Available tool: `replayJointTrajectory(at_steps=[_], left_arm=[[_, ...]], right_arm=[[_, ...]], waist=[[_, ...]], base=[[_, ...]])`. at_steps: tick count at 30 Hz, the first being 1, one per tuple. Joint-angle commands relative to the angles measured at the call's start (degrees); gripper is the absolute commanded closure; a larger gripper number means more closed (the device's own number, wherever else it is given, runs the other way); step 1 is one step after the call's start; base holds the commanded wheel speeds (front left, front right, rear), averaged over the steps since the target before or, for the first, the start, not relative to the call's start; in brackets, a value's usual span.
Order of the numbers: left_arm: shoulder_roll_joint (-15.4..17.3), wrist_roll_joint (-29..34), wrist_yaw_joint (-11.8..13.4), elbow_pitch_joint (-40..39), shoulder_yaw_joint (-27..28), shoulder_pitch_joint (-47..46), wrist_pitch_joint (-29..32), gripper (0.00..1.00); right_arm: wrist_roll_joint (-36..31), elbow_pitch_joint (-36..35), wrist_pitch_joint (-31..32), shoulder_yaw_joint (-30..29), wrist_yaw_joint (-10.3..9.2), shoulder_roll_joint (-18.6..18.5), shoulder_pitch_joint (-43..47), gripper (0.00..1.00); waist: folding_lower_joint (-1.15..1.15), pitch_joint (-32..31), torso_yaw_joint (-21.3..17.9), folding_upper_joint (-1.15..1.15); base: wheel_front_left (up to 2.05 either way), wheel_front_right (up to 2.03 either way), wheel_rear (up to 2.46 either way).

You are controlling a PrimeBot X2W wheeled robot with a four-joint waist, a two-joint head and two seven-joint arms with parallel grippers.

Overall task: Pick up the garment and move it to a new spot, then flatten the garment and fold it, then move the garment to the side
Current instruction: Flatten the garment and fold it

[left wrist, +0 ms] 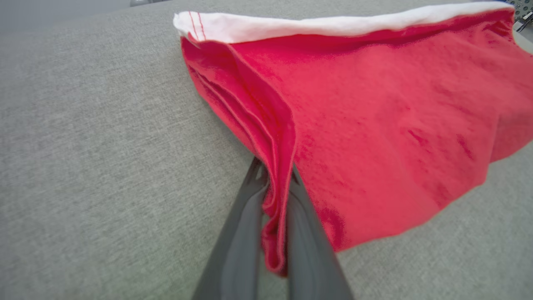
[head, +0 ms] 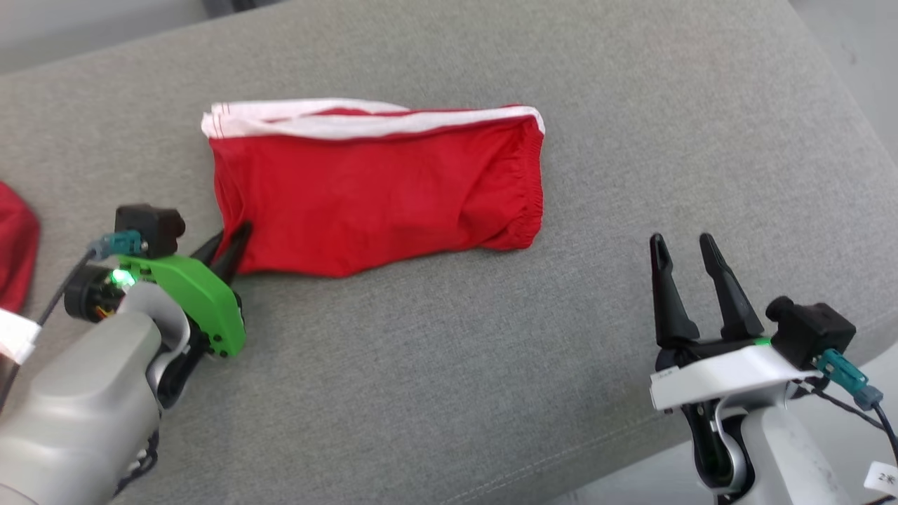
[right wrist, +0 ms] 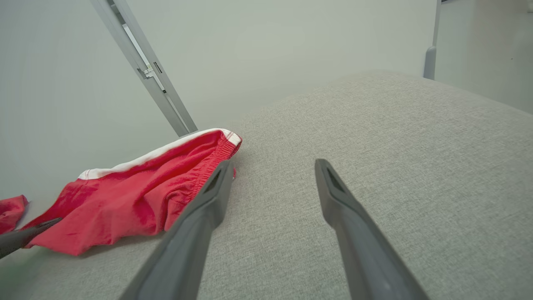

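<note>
The garment (head: 372, 186) is a pair of red shorts with a white side stripe, folded and lying on the grey cushion. My left gripper (head: 235, 242) is shut on the garment's near left corner; in the left wrist view the red hem (left wrist: 277, 216) is pinched between the two dark fingers (left wrist: 239, 233). My right gripper (head: 684, 245) stands open over bare cushion, to the right of the garment and apart from it. In the right wrist view the garment (right wrist: 137, 196) lies to the left of its spread fingers (right wrist: 212, 196).
The grey cushion (head: 449, 365) ends in a rounded front edge at the lower right. Another piece of red cloth (head: 14, 256) lies at the far left. A slanted metal bar (right wrist: 145, 66) and a pale wall stand behind the cushion.
</note>
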Motion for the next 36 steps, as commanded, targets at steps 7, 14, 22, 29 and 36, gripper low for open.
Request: replayJointTrajectory(at_steps=[7,14,22,29,36], left_arm=[[0.19,-0.46,3.29,-5.43,2.85,8.68,-1.56,1.00],[0.58,2.05,6.83,-10.88,6.65,13.98,-1.55,0.64],[-0.76,13.08,11.29,-17.11,20.26,20.20,-1.50,0.00],[-2.83,24.87,12.66,-24.89,35.24,28.45,-1.50,0.00],[-6.28,35.42,12.02,-31.91,48.36,37.58,-1.50,0.00]], right_arm=[[-0.84,0.16,-0.16,-3.00,0.01,-0.12,5.55,0.00],[-1.10,0.31,-0.17,-4.01,0.01,-0.12,7.31,0.00],[-1.98,0.38,-0.17,-3.79,0.01,-0.12,6.31,0.00],[-3.60,0.10,-0.17,-3.82,0.01,-0.12,6.55,0.00],[-4.99,-0.13,-0.17,-3.91,0.01,-0.11,7.45,0.00]], waist=[[0.00,-6.97,4.89,0.00],[0.00,-7.13,5.71,0.00],[0.00,-9.29,7.00,0.00],[0.00,-12.05,9.72,0.00],[0.00,-14.52,12.54,0.00]], base=[[0.00,0.00,0.00],[0.00,0.00,0.00],[0.00,0.00,0.00],[0.00,0.00,0.00],[0.00,0.00,0.00]])
